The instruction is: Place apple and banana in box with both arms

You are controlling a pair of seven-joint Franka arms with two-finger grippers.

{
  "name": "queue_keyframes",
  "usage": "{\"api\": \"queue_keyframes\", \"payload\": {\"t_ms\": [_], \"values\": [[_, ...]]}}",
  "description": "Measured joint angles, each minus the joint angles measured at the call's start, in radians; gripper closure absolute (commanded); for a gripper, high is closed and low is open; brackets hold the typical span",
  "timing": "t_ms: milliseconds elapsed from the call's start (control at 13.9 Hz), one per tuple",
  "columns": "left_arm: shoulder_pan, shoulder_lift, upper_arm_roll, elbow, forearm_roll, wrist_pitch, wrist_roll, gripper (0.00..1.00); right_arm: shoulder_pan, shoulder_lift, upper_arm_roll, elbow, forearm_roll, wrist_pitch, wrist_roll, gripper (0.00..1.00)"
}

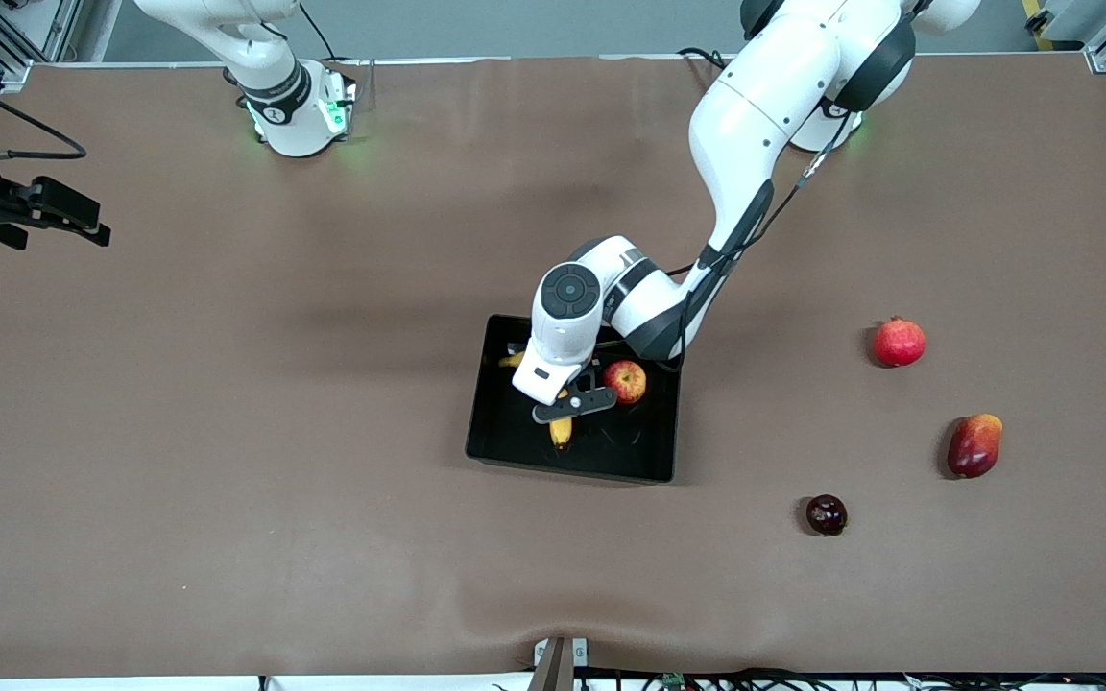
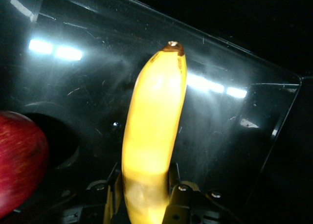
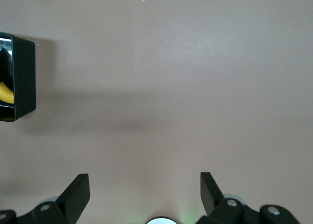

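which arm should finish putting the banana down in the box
Left. The left gripper is shut on the banana inside the box, beside the apple. The right gripper waits open over bare table.

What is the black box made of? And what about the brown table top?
The box looks like shiny black plastic; lights reflect off its scratched floor in the left wrist view. The table seems to have a hard, smooth brown surface, with a faint sheen.

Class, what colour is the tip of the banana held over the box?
Brown, on a yellow banana; clearest in the left wrist view.
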Motion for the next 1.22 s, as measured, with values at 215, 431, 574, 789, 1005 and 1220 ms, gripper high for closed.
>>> {"api": "queue_keyframes", "payload": {"t_ms": [215,431,574,789,1005,1220], "values": [[0.000,0.000,0.001,0.002,0.000,0.015,0.000,0.00,0.000,0.000,0.000,0.000,0.000,0.000,0.000,0.00],[0.000,0.000,0.003,0.013,0.000,0.021,0.000,0.00,0.000,0.000,0.000,0.000,0.000,0.001,0.000,0.00],[0.002,-0.006,0.004,0.023,0.000,0.021,0.000,0.00,0.000,0.000,0.000,0.000,0.000,0.001,0.000,0.00],[0.013,-0.048,0.022,0.043,0.000,-0.029,0.000,0.00,0.000,0.001,0.000,0.000,0.000,0.001,0.000,0.00],[0.062,-0.144,0.031,0.056,0.000,-0.125,0.004,0.00,0.000,0.002,0.000,0.000,0.000,0.001,0.000,0.00],[0.139,-0.276,0.036,0.060,0.001,-0.271,0.080,0.00,0.000,0.003,0.000,0.000,0.000,0.001,0.000,0.00]]}}
